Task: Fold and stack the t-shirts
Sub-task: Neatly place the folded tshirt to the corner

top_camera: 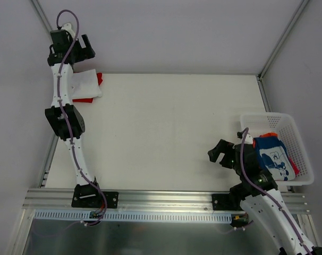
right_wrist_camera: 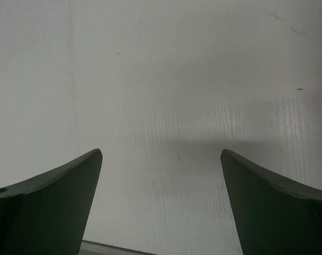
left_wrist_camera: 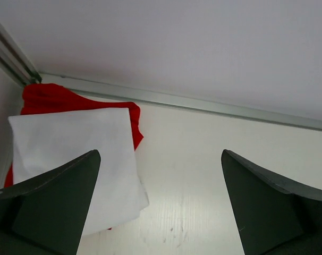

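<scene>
Wide white table (top_camera: 166, 133), bare across the middle. Basket (top_camera: 302, 139) off the right edge, blue tee (top_camera: 272, 154) inside. White tee (top_camera: 87, 85) folded on red tee (top_camera: 99, 78), tight in far-left corner. Left gripper (left_wrist_camera: 161, 162) near them, right gripper (right_wrist_camera: 161, 159) beside basket, both gaping, holding nothing.

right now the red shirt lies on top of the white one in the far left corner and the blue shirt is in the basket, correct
No: the white shirt lies on top of the red shirt, as the left wrist view shows. The far left corner and the blue shirt in the basket are right.
</scene>
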### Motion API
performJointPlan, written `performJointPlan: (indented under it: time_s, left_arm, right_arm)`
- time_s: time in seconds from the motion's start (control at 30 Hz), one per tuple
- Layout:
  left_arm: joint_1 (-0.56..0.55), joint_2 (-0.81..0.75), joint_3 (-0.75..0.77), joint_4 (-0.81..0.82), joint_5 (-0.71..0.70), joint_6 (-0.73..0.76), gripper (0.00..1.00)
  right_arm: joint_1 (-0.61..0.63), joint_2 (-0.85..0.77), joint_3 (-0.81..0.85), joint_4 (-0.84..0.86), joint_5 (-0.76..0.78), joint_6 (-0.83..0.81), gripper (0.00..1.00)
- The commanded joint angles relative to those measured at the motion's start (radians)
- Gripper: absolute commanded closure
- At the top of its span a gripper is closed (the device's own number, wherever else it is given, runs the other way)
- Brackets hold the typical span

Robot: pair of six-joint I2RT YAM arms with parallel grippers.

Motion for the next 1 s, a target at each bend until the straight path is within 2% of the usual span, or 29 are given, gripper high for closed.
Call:
performJointPlan:
  time_s: [0.0,0.1,0.23,0.37,0.7,0.97]
  left_arm:
    - [-0.062,-0.028,-0.053,0.005,0.016,-0.001,0.01]
    - [-0.133,-0.031,-0.083,0.016,-0.085,0.063,0.01]
    - [-0.133,0.000,-0.132,0.016,-0.173,0.114,0.01]
    - [-0.070,0.049,-0.173,0.016,-0.155,0.036,0.01]
    - [0.096,0.158,-0.145,0.016,-0.075,-0.064,0.01]
    - [0.177,0.193,-0.152,0.016,-0.047,-0.101,0.01]
  right_arm:
    - [0.009,0.020,0.041,-0.004,-0.025,0.016,0.01]
    - [0.010,0.084,0.135,-0.030,-0.054,0.001,0.01]
    - [0.032,0.093,0.239,-0.115,-0.027,-0.007,0.00]
    - [0.041,0.064,0.304,-0.201,0.024,0.007,0.00]
    - [0.047,-0.025,0.365,-0.380,0.096,0.033,0.01]
    - [0.047,-0.025,0.382,-0.411,0.111,0.029,0.00]
